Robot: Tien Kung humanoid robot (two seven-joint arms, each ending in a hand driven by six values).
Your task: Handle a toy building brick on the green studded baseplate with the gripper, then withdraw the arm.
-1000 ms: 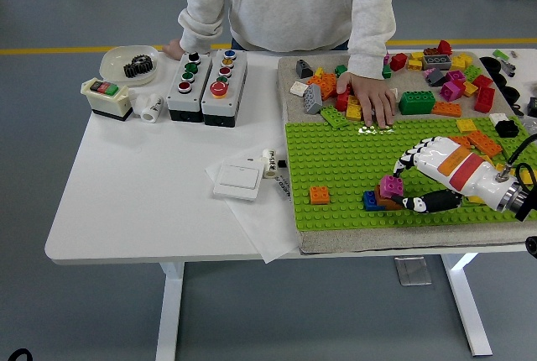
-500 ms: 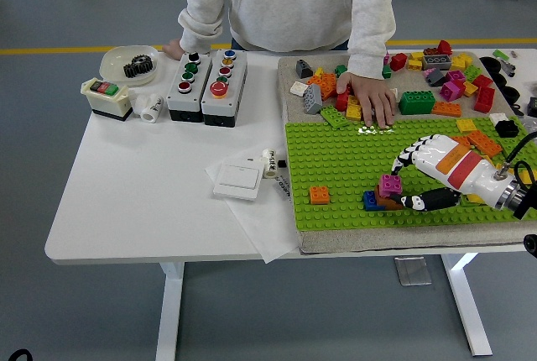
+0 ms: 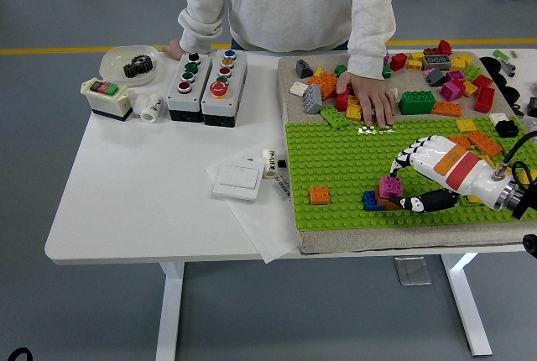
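The green studded baseplate (image 3: 336, 155) lies on a grey mat at the table's right. On its front part a magenta brick (image 3: 388, 185) sits on top of a blue brick (image 3: 370, 201) and a brown-orange one (image 3: 386, 204). My right hand (image 3: 399, 189), white with orange and red patches, reaches in from the right. Its curved forefinger touches the magenta brick from above and its thumb (image 3: 415, 203) lies low beside the stack. A lone orange brick (image 3: 319, 195) stands to the left on the plate. My left arm is out of sight.
Loose bricks (image 3: 436, 75) lie piled behind the baseplate. A person at the far side rests one hand (image 3: 373, 96) on bricks at the plate's back edge and the other (image 3: 174, 49) by a bowl of gears (image 3: 130, 64). Button boxes (image 3: 205, 84), a white switch (image 3: 237, 181) and paper lie to the left.
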